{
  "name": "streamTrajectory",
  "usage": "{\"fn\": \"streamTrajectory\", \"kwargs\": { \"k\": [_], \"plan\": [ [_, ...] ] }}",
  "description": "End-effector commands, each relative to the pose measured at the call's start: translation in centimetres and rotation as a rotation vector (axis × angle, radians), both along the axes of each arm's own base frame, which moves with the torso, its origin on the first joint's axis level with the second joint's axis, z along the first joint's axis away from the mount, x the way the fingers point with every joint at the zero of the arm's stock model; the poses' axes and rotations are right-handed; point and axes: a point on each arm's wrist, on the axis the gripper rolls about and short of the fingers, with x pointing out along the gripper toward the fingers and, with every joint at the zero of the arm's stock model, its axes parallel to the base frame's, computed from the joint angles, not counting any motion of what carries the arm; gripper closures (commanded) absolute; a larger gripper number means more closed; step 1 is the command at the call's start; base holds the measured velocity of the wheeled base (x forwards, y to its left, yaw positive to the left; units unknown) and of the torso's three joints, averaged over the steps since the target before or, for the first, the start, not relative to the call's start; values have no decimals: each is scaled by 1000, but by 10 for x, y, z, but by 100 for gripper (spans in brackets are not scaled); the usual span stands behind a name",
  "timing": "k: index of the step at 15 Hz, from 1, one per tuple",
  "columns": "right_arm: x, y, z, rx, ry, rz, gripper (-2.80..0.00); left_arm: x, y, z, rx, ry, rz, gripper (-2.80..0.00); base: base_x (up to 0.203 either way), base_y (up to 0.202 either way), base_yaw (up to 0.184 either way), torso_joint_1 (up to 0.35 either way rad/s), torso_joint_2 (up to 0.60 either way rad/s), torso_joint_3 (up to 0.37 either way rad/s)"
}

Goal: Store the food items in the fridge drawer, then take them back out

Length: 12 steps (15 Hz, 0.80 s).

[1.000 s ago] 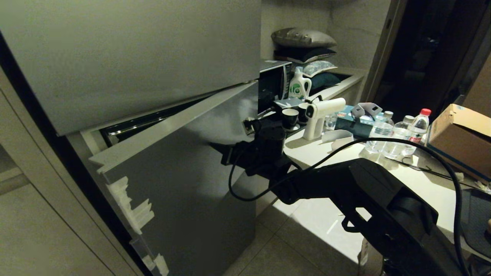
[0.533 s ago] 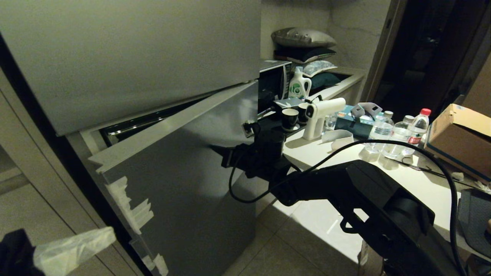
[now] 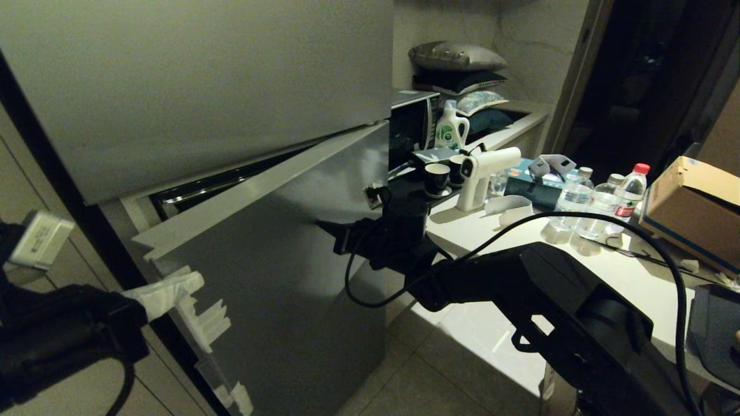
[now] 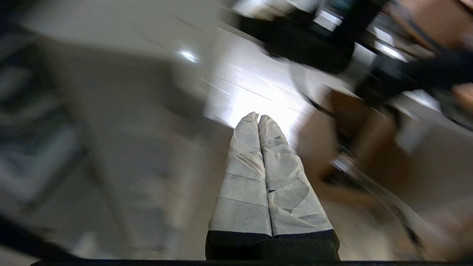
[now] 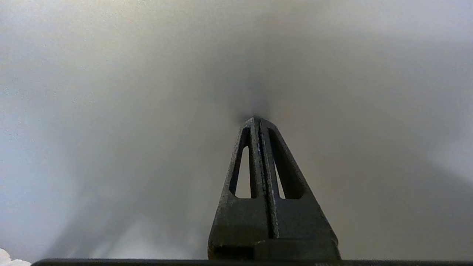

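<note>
- My right arm reaches forward from the lower right of the head view, elbow bent, its black wrist held level against the grey metal lower fridge door [image 3: 272, 277].
- My right gripper [image 5: 257, 120] has its two dark slotted fingers [image 5: 248, 162] pressed flat together with nothing between them; the joined tips point straight at the grey door face and sit at or just off it. I cannot tell whether they touch.
- That lower door stands slightly ajar, its top edge angled away from the broad grey upper fridge door [image 3: 196, 81], with a dark gap showing between them.
- My left arm comes in from the lower left edge of the head view, a black forearm with a loose cable.
- My left gripper [image 3: 193, 281] has pale tape-wrapped fingers [image 4: 244, 177] closed side by side, empty, pointing toward the free edge of the lower door, near the white tape patches [image 3: 202, 320] stuck there.
- The food items and the clear fridge drawer do not show in any view; the fridge interior is hidden behind the doors.
- On the pale counter [image 3: 636, 277] beyond stand clear plastic water bottles [image 3: 604, 208] and a white spray gun [image 3: 483, 173].
</note>
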Motion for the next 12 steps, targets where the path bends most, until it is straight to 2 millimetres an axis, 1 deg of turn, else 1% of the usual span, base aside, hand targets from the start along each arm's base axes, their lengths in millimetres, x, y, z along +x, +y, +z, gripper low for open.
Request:
{"fn": "streamTrajectory", "kwargs": {
  "k": [1, 3, 5, 7, 10, 12],
  "plan": [
    [0, -1, 1, 4, -2, 1, 0, 13, 1, -3, 12, -17, 117, 0, 0, 0, 0, 0, 0, 0],
    [0, -1, 1, 4, -2, -2, 0, 21, 2, -2, 18, -39, 179, 0, 0, 0, 0, 0, 0, 0],
    [0, -1, 3, 8, -1, -24, 0, 34, 2, -5, 21, -58, 224, 0, 0, 0, 0, 0, 0, 0],
    [-6, -4, 13, 6, 2, -28, 0, 46, 2, -8, 20, -95, 265, 0, 0, 0, 0, 0, 0, 0],
    [-28, -10, 37, -2, 10, -11, 0, 60, 3, -9, 21, -121, 322, 0, 0, 0, 0, 0, 0, 0],
    [-45, -12, 50, -12, 22, 7, 0, 71, 4, -13, 21, -131, 347, 0, 0, 0, 0, 0, 0, 0]
  ]
}}
